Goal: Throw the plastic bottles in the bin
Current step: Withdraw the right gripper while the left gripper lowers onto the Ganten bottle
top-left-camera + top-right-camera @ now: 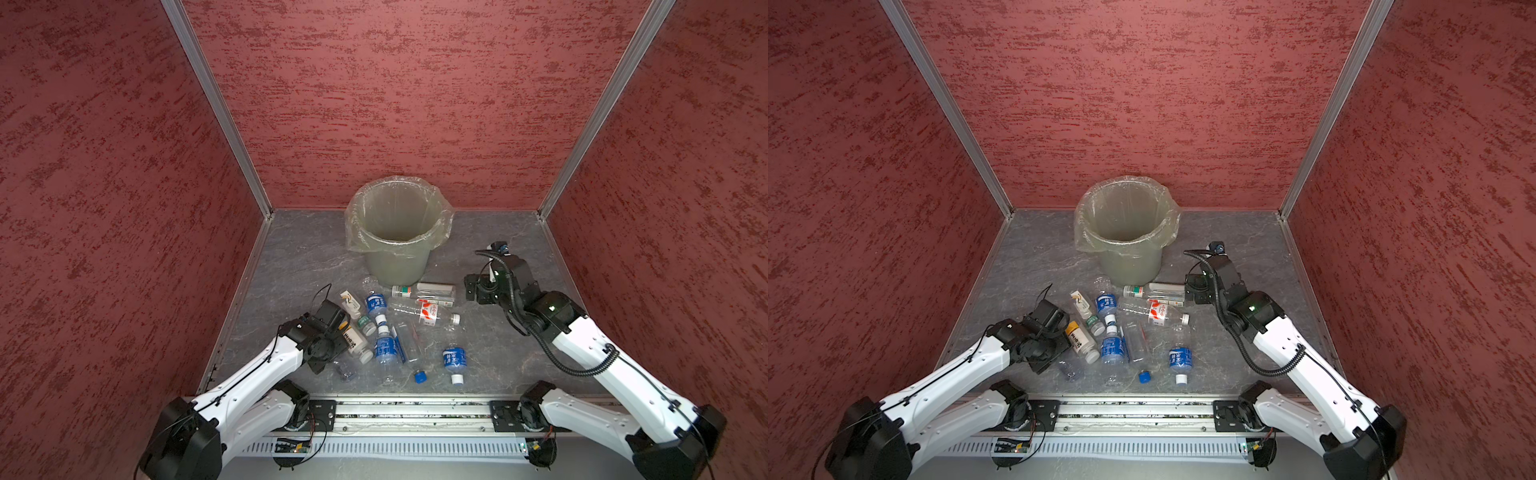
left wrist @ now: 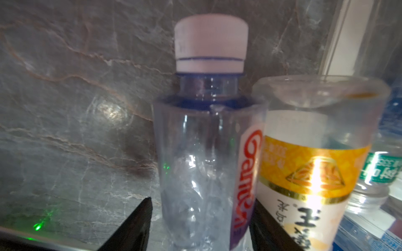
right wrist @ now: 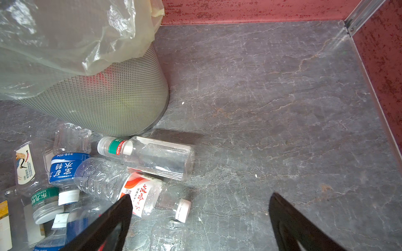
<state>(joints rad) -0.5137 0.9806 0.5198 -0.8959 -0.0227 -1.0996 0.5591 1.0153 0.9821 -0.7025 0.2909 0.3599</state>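
One clear white-capped bottle point(image 2: 195, 163) up front, lying on the bench point(image 1: 498, 357) between the left fingers point(image 2: 139, 221), can't tell if actually squeezed. Past that, loose heap of plastic bottles point(image 1: 386, 351). Right fingers point(image 3: 113, 217) spread wide at that heap's right edge. Bin point(image 1: 397, 266) upright at the back, just behind the heap, by the wall point(image 1: 395, 104).

Bin point(image 1: 395, 266) at back; plastic bottles point(image 1: 386, 349) scattered before it on table point(image 1: 478, 353).
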